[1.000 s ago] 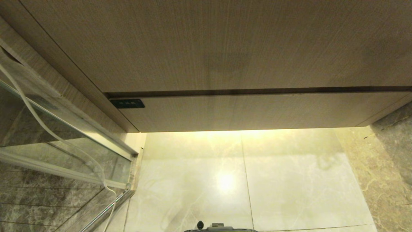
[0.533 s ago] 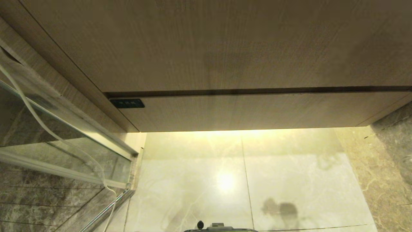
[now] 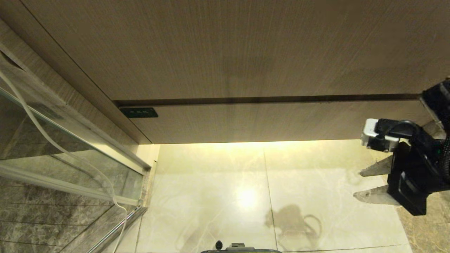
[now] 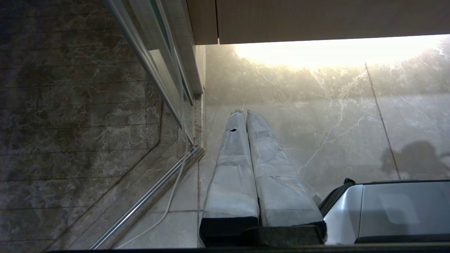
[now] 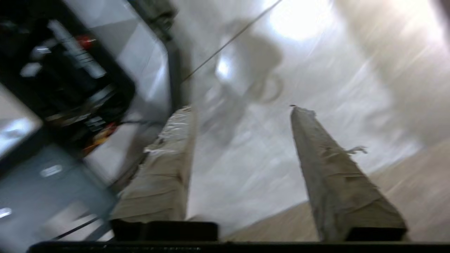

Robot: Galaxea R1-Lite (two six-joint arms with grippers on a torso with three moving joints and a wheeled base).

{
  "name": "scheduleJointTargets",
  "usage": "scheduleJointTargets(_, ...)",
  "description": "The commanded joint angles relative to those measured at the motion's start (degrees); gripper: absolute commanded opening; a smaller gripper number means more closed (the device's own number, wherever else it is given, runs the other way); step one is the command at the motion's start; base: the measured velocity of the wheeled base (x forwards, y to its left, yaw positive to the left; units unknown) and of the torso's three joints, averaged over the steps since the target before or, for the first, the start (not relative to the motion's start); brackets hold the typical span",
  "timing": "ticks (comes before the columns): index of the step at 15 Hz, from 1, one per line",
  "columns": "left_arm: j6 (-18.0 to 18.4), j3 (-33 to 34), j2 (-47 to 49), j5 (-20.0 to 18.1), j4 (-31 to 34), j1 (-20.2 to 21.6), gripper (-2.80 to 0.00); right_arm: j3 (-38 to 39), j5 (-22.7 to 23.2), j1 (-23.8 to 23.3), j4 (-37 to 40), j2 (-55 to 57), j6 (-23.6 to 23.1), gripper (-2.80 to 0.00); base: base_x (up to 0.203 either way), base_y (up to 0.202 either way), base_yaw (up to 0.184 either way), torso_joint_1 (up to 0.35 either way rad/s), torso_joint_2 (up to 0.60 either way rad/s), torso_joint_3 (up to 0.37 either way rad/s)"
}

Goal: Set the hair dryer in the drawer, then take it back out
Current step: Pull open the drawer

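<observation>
The drawer (image 3: 267, 121) is a shallow beige wood-grain front, closed, with a small black label (image 3: 139, 112) at its left, under a taller wood panel (image 3: 228, 49). The hair dryer is out of view. My right gripper (image 3: 358, 184) has come in at the right edge of the head view, below the drawer's right end, with its fingers pointing left. It is open and empty: the wrist view shows my right gripper (image 5: 242, 109) with a wide gap and only pale floor between the fingers. My left gripper (image 4: 242, 112) is parked low over the floor, fingers pressed together.
A glass shower partition with a metal rail (image 3: 70, 130) and a thin white cord (image 3: 52, 144) runs along the left. Pale marble floor tiles (image 3: 211, 196) lie below the drawer; a darker marble wall (image 3: 432, 137) stands at the right. The robot base (image 4: 393, 211) sits low.
My right arm has come down into the head view from the right, and its shadow has grown on the floor. The drawer stays closed.
</observation>
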Motion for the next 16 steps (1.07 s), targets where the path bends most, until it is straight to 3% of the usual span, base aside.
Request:
scheduleJointTargets(1, 0.0, 0.0, 0.0, 0.0, 0.0, 0.0, -2.8, 10.03, 0.12, -1.23, -22.39, -1.42, -10.71, 0.0, 0.0, 0.0, 0.0, 0.0, 0.0, 0.0)
scheduleJointTargets(3, 0.0, 0.0, 0.0, 0.0, -0.01, 0.0, -2.8, 17.67, 0.65, -4.74, -38.45, -2.83, -21.46, 0.0, 0.0, 0.0, 0.0, 0.0, 0.0, 0.0)
scheduleJointTargets(4, 0.0, 0.09, 0.0, 0.0, -0.01, 0.0, -2.8, 21.25, 1.82, -6.15, -45.98, -2.98, -24.2, 0.0, 0.0, 0.0, 0.0, 0.0, 0.0, 0.0)
scheduleJointTargets(6, 0.0, 0.0, 0.0, 0.0, -0.01, 0.0, -2.8, 26.71, 10.21, -9.04, -61.05, -2.26, -28.13, 0.0, 0.0, 0.0, 0.0, 0.0, 0.0, 0.0)
scheduleJointTargets(8, 0.0, 0.0, 0.0, 0.0, -0.01, 0.0, -2.8, 29.35, 19.76, -11.61, -69.57, 0.0, -32.23, 0.0, 0.0, 0.0, 0.0, 0.0, 0.0, 0.0)
scheduleJointTargets(9, 0.0, 0.0, 0.0, 0.0, 0.07, 0.0, -2.8, 30.2, 21.08, -12.33, -73.84, 1.4, -32.85, 0.0, 0.0, 0.0, 0.0, 0.0, 0.0, 0.0)
scheduleJointTargets(11, 0.0, 0.09, 0.0, 0.0, -0.01, 0.0, -2.8, 30.98, 21.84, -12.98, -77.42, 3.95, -35.26, 0.0, 0.0, 0.0, 0.0, 0.0, 0.0, 0.0)
scheduleJointTargets(15, 0.0, 0.0, 0.0, 0.0, -0.01, 0.0, -2.8, 28.54, 21.34, -14.77, -76.93, 6.09, -40.64, 0.0, 0.0, 0.0, 0.0, 0.0, 0.0, 0.0)
scheduleJointTargets(16, 0.0, 0.0, 0.0, 0.0, -0.01, 0.0, -2.8, 26.87, 19.48, -15.14, -75.52, 6.55, -41.61, 0.0, 0.0, 0.0, 0.0, 0.0, 0.0, 0.0)
